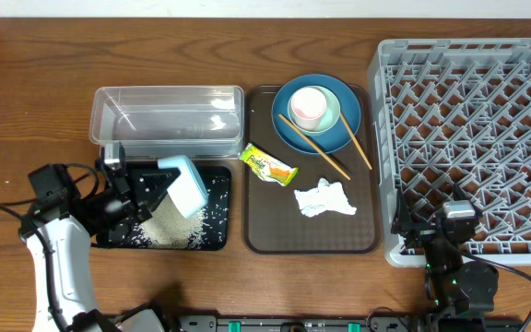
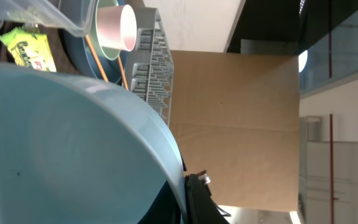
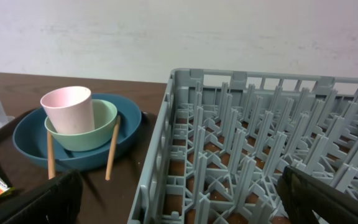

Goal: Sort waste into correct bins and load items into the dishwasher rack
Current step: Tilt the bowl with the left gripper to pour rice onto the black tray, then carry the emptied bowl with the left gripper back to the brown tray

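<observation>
The white and light-blue bowl (image 1: 184, 187) hangs tipped on its side over the shallow black tray (image 1: 219, 178), with its mouth facing down toward the tray floor. The left gripper (image 1: 146, 194) is closed tight on the bowl's rim, and in the left wrist view the pale blue wall of the bowl fills most of the frame. A heap of white rice grains (image 1: 169, 231) lies in the black tray just below the bowl, with loose grains scattered around it. The clear plastic tub (image 1: 169, 94) stands just behind the black tray.

On the brown serving tray (image 1: 275, 221) sits the dark blue plate (image 1: 350, 95), with the mint bowl (image 1: 333, 112) on it and the pink cup (image 1: 307, 106) standing inside the bowl. The two chopsticks (image 1: 325, 157) lean against the plate's front rim, apart from each other. The yellow-green wrapper (image 1: 268, 164) lies at the tray's left side and the crumpled tissue (image 1: 325, 199) near its middle front.

The right gripper (image 3: 179, 186) hovers at the front left corner of the grey rack (image 1: 473, 129), its jaws spread wide with nothing between them
</observation>
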`<state>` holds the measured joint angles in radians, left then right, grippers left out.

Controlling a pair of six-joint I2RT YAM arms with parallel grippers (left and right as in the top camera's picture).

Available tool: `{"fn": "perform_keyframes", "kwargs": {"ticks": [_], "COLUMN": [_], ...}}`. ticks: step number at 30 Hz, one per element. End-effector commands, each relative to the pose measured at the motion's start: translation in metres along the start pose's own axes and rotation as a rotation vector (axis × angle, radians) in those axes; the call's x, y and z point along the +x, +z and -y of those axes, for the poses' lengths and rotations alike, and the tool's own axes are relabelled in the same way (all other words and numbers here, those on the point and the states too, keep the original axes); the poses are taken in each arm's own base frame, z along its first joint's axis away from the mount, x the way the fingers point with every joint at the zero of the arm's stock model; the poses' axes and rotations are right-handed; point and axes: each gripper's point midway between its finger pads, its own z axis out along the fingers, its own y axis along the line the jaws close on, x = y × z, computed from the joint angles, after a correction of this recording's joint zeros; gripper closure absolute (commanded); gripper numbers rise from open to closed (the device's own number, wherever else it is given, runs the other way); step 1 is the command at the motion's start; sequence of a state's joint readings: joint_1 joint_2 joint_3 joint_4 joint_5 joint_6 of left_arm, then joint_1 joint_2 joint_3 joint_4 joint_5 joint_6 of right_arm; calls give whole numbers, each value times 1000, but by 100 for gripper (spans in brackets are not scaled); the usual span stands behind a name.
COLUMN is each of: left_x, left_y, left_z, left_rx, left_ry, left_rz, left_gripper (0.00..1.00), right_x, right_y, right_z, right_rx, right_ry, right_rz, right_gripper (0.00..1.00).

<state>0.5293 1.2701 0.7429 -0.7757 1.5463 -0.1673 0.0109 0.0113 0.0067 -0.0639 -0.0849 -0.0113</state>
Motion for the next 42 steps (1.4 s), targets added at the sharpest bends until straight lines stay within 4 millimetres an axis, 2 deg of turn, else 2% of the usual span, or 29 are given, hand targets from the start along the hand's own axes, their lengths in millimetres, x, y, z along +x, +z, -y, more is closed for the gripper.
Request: {"fn": "perform_keyframes", "kwargs": {"ticks": [1, 17, 20, 22, 24, 27, 28, 30, 31, 33, 37, 42], "left_x": [-6, -9, 3, 7, 1, 13, 13, 0, -1, 2, 0, 14], "left_y": [-1, -1, 2, 5, 5, 7, 8, 8, 8, 8, 8, 19], "left_z": [3, 6, 5, 5, 2, 6, 7, -1, -8, -11, -12, -12], "left_rx": [15, 27, 25, 22, -1, 22, 20, -35, -76, -89, -94, -101], "left_ry": [40, 71, -30, -8, 43, -54, -8, 111, 77, -2, 21, 17], "left_rz": [7, 3, -18, -31, -20, -48, -51, -24, -12, -12, -11, -71], "left_gripper": [94, 93, 94, 94, 94, 94, 94, 94, 94, 94, 94, 94], "right_x": [1, 1, 1, 1, 1, 1, 1, 1, 1, 1, 1, 2], "right_y": [0, 0, 0, 0, 0, 0, 0, 0, 0, 0, 0, 0], "right_z": [-1, -1, -1, -1, -1, -1, -1, -1, -1, -1, -1, -1], "right_rx": [-3, -3, -3, -3, -3, -3, -3, -3, -3, -3, -3, -3], "right_ry": [-5, -5, -5, -5, -5, -5, -5, -5, -5, -5, -5, -5], "right_rz": [-3, -3, -3, -3, -3, -3, -3, -3, -3, -3, -3, -5], "right_gripper": [1, 1, 1, 1, 1, 1, 1, 1, 1, 1, 1, 1]}}
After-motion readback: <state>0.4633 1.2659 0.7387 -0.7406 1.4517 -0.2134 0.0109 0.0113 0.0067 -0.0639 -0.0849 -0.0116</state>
